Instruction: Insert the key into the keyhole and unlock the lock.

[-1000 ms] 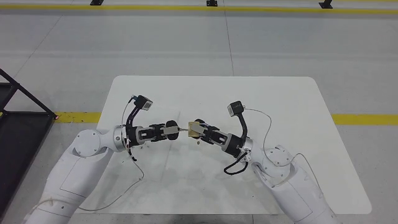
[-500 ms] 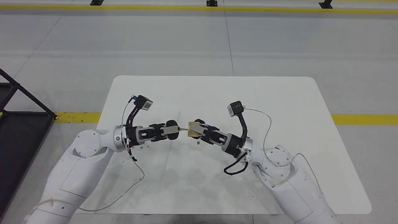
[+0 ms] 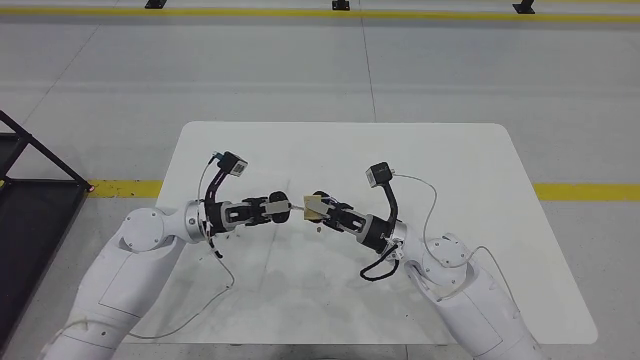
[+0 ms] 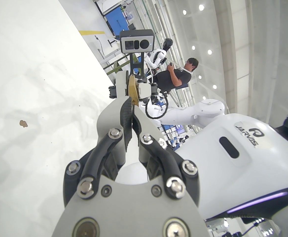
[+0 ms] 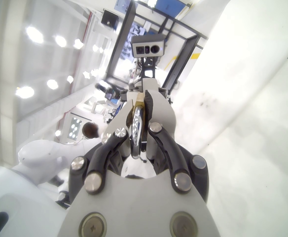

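Though key (image 3: 296,205) is mostly hidden | left gripper (image 4: 131,101) pinches it | right gripper (image 5: 141,98) pinches lock (image 5: 136,124)

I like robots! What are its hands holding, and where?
The right gripper pinches the lock by its brass body. The left gripper pinches the key by its head end.

Lock (image 3: 314,206) just before left hand (image 3: 289,206)

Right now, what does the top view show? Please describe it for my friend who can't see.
Above the middle of a rounded white table, the robot's left gripper pinches a small metal key pointed at the brass padlock that the right gripper holds. From here you cannot tell whether the key is in the keyhole.
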Controlling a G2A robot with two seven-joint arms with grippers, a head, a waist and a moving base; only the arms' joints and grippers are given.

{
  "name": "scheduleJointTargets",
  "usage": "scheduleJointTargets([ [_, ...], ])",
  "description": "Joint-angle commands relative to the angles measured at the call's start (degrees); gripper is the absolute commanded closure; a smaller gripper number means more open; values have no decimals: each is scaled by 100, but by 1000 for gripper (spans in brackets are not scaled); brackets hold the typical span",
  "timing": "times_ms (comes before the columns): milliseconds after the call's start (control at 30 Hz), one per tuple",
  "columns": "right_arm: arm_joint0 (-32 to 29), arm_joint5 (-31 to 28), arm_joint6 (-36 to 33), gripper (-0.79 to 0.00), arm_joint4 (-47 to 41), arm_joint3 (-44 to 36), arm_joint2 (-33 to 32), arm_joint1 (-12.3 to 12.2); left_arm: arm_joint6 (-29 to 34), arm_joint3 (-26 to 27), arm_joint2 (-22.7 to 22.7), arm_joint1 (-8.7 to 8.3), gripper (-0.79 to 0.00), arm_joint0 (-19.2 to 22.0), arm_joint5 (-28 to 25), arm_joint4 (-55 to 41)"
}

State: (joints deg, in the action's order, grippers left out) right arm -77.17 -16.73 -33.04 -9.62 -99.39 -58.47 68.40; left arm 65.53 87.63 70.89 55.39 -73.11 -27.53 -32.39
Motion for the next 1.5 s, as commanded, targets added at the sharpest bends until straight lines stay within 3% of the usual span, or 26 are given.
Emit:
scheduleJointTargets([
  [0,0,0,0,0,0,0,0,0,-17,7,-12,5,0,-2,0,13],
  [200,0,0,0,0,0,0,0,0,-19,-20,38,5,0,-29,-38,15],
  [400,0,0,0,0,0,0,0,0,90,148,513,-86,0,-301,-100,7],
  [533,0,0,0,0,0,0,0,0,272,367,735,-156,0,-460,274,255],
  [933,0,0,0,0,0,0,0,0,81,394,717,-148,0,-512,251,362],
  [1067,0,0,0,0,0,0,0,0,-57,297,838,-162,0,-636,-332,757],
  [1200,0,0,0,0,0,0,0,0,-228,351,979,-181,0,-783,-1294,1483],
  [1467,0,0,0,0,0,0,0,0,-1749,882,1076,-315,0,-1032,-2872,3963],
])
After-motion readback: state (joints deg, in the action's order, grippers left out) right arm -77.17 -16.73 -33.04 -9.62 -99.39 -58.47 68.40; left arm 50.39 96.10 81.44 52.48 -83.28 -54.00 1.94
